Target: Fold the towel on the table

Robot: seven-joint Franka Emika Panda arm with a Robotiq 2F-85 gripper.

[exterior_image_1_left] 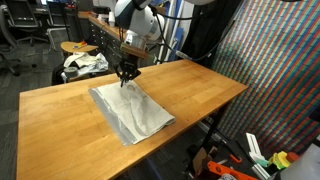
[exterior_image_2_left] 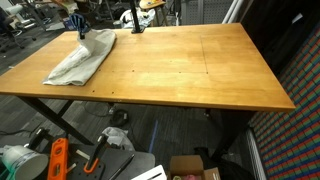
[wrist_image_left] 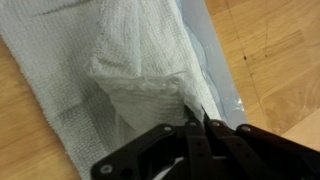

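I see bare table [exterior_image_1_left: 200, 95] beside the towel [exterior_image_1_left: 135, 115], whose near corner stops short of the table's edge. My gripper [exterior_image_1_left: 127, 76] is clamped on the towel's raised far end.

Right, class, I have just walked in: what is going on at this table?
The robot's gripper is shut on the towel, pinching one end and holding it raised above the table. The rest of the towel lies rumpled on the tabletop. The fold is not yet finished.
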